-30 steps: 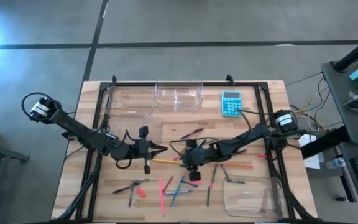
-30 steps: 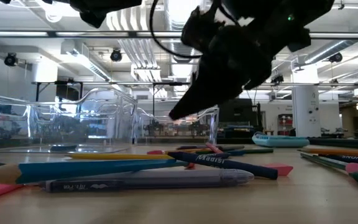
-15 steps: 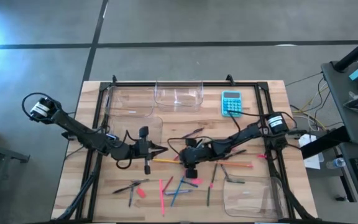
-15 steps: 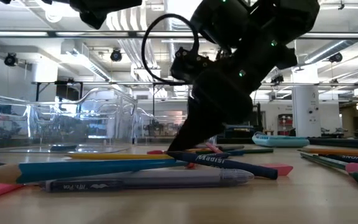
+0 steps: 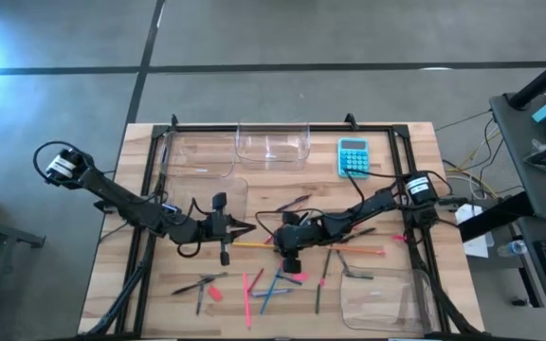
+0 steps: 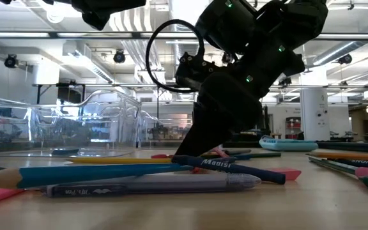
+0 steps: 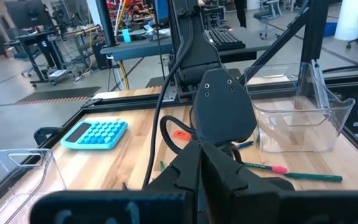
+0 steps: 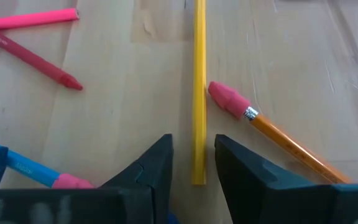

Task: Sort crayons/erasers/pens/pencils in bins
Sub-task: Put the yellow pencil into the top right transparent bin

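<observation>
From the high view we look straight down on the whole bench (image 5: 159,284) and both arms. The low view sits at bench-top height, very near the scattered sticks, facing level across them into the room. The left wrist view faces across the bench toward the calculator (image 7: 96,134) and the right arm. The right wrist view looks closely down between its own fingers (image 8: 146,171) at a yellow pencil (image 8: 198,93). The high and left wrist views share the calculator (image 5: 353,157).
</observation>
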Motion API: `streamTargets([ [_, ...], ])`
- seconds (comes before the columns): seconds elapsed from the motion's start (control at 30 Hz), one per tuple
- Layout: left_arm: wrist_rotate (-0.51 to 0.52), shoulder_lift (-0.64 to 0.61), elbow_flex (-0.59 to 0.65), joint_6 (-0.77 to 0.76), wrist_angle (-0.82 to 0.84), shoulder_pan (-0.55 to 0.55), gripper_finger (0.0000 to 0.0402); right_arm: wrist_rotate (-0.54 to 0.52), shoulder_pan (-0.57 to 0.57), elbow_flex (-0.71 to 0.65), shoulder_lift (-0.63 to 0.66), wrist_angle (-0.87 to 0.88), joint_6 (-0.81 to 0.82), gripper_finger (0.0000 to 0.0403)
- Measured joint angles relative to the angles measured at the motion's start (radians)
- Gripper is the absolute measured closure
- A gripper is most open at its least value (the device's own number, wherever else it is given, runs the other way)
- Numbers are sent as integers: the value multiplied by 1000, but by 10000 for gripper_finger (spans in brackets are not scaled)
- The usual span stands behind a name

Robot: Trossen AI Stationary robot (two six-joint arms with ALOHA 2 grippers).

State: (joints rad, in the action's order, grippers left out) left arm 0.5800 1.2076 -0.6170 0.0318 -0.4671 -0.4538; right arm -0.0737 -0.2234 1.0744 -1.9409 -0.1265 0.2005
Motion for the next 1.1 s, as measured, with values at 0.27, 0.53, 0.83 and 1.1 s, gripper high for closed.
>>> streamTargets([
  [0.27, 0, 0, 0, -1, -3, 0, 402, 4, -1, 0, 4, 6, -5, 319],
  [0.53, -1, 0, 0, -3, -6, 0, 402, 11, -1, -1, 4, 13, -15, 386],
  [0.83, -14, -10, -19, -3, -21, 0, 401, 5, -1, -5, 37, 32, -20, 388],
  [1.1, -59, -43, -58, -1, 61, -1, 335, 4, -5, -8, 110, 84, -31, 389],
])
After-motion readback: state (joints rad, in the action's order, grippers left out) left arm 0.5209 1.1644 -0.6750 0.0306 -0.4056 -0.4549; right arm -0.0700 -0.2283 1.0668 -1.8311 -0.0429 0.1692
